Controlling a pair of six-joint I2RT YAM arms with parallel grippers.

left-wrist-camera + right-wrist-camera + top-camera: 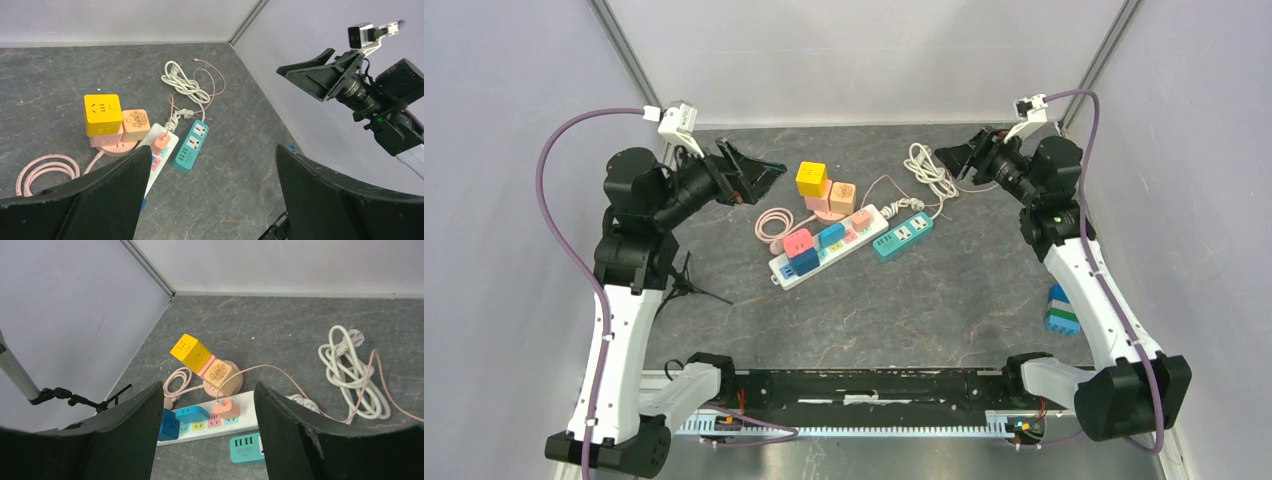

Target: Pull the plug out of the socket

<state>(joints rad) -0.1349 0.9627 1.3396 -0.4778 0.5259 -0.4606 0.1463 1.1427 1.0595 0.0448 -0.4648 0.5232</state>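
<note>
Top external view: my left gripper (769,180) and right gripper (946,165) both hang raised, fingers spread and empty. Between them and nearer me, the white power strip (829,247) slants from near-left to far-right. The pink plug (861,220) seated at its far end looks closer to my right arm.

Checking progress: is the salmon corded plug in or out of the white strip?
In: the salmon plug sits seated in the white power strip, no gap showing.
</note>
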